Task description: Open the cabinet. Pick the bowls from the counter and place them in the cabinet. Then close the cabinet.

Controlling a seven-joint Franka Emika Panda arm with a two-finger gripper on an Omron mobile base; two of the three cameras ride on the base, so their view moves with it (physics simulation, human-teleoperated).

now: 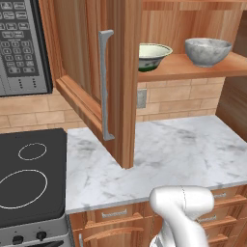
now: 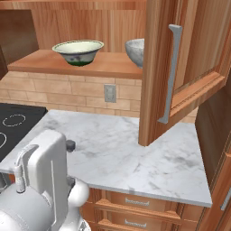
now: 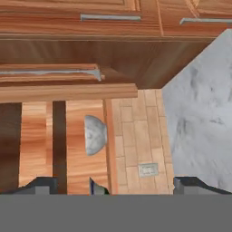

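Both bowls sit on the cabinet shelf (image 1: 193, 72): green-and-cream bowl (image 1: 153, 56) nearer the open cabinet door (image 1: 120, 82), grey speckled bowl (image 1: 208, 51) beyond it. Claw (image 3: 111, 186) is wide open, empty. Remaining step looks like closing: push the door's outer face near the bar handle (image 1: 105, 87), swing smoothly. Marble table (image 1: 169, 154) lies below the door, stove top (image 1: 29, 178) to its left.

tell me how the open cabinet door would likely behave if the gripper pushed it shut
The cabinet door looks like a rigid wooden panel, so it would probably swing as one stiff piece on its hinges. Its long bar handle offers a firm push point. The speckled bowl sits back on the shelf, likely clear.
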